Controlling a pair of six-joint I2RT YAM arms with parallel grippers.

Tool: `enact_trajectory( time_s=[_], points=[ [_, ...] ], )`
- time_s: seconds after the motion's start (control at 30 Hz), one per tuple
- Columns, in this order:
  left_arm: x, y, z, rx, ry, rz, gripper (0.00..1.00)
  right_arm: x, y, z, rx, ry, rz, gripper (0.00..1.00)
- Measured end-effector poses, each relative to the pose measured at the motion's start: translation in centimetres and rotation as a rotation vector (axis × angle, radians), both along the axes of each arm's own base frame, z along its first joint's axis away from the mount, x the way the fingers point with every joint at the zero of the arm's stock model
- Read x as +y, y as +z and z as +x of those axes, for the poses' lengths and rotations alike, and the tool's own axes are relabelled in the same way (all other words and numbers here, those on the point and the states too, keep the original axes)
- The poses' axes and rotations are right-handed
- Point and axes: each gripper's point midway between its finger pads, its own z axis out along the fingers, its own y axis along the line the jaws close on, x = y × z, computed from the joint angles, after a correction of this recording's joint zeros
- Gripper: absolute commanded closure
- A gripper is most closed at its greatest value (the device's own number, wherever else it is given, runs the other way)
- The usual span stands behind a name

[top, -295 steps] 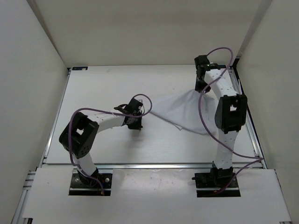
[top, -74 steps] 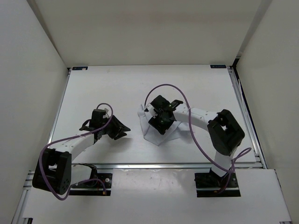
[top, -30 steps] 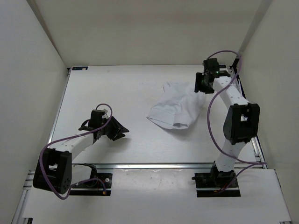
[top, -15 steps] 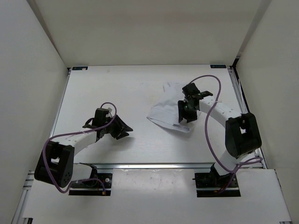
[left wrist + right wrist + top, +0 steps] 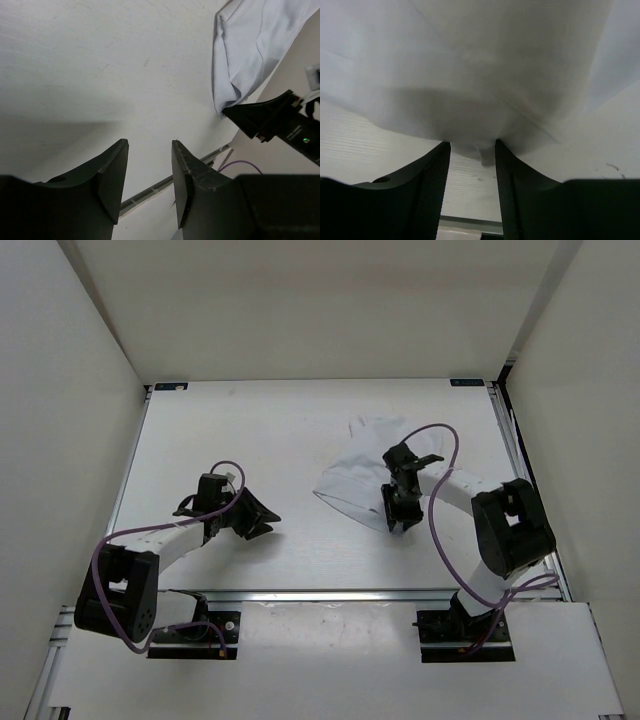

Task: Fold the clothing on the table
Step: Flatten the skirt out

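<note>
Straddling the clothing (image 5: 352, 478) edge sits the right hand (image 5: 396, 520).

A robotics lab cell: white desk (image 5: 230, 430) with aluminium rails (image 5: 330, 594), plain off-white walls (image 5: 300, 310) around, left arm (image 5: 165, 538) and right arm (image 5: 462, 490) bolted near.

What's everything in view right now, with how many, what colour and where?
clothing: one, white, crumpled on the table, right of centre
table: one, matte white, inside the enclosure
rails: silver, along the table's edges
walls: off-white, at the left, far and right sides
cables: two, purple, one looped along each arm
arms: two, white with black joints, bases at the near edge
left end effector: one, black, open, over bare table left of the clothing
right end effector: one, black, open, straddling the clothing's near edge
</note>
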Motion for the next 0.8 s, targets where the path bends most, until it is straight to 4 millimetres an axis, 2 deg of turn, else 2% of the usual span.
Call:
enact_trajectory(
  time_s=[0.07,0.13,0.2,0.37,0.47,0.53,0.63,0.8],
  points=[
    [0.2,-0.1,-0.1,0.005,0.003,0.001,0.49,-0.9,-0.9,-1.4,0.03,0.017,-0.051,0.5],
    [0.3,-0.1,-0.1,0.004,0.004,0.001,0.49,-0.8,-0.5,-2.0,0.011,0.076,-0.097,0.48],
    [0.4,-0.1,-0.2,0.004,0.003,0.003,0.49,0.0,0.4,-2.0,-0.032,0.16,-0.128,0.47],
    [0.5,0.0,-0.2,0.009,0.004,0.0,0.49,5.0,5.0,1.3,-0.243,0.364,-0.126,0.44],
    [0.7,0.1,-0.2,0.004,0.009,0.0,0.49,6.7,6.8,2.9,-0.333,0.442,-0.135,0.45],
    [0.9,0.3,-0.1,-0.003,0.014,0.0,0.49,6.8,6.6,3.6,-0.348,0.482,-0.173,0.45],
    [1.2,0.6,-0.2,-0.009,0.017,0.003,0.49,6.2,4.8,3.7,-0.316,0.549,-0.253,0.44],
    [1.5,1.0,-0.2,-0.023,0.022,0.004,0.49,4.7,2.5,2.9,-0.26,0.626,-0.338,0.46]
  ],
)
